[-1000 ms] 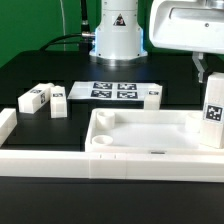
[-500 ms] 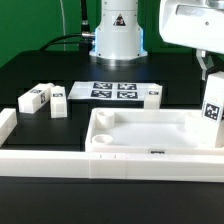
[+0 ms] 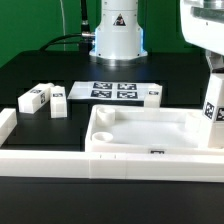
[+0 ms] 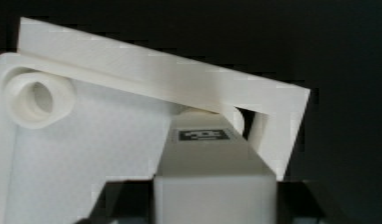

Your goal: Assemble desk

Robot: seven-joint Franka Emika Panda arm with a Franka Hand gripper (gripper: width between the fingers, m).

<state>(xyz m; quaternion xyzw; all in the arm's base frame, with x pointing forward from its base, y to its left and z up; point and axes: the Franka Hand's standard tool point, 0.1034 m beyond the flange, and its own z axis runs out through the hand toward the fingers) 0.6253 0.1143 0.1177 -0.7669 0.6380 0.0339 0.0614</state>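
The desk top (image 3: 150,128), a white tray with a raised rim, lies low in the middle of the exterior view, and everything else is placed from it. At its near corner on the exterior view's right, the held leg (image 3: 213,108) stands upright with its tagged face toward the camera. The frame edge cuts part of it off and the rim hides its lower end, so it may be touching the desk top or hanging just above it; I cannot tell which. The gripper (image 4: 213,198) is clamped on that leg: in the wrist view the white block fills the gap between the two dark jaws. In the exterior view, the arm (image 3: 200,25) above the leg shows mostly as a bulky white housing, cut off by the top and right edges. The wrist view also shows a corner of the desk top with a round socket (image 4: 37,96), very close and blurred. Beyond the desk top's far side lies the marker board (image 3: 112,90), with one loose leg (image 3: 151,94) just beside it. A second loose leg (image 3: 35,97) and a third loose leg (image 3: 58,103) lie side by side beyond the desk top's far-left corner, apart from it. A long white rail (image 3: 50,162) runs along the desk top's near side; white on white, the seam between them is hard to make out.
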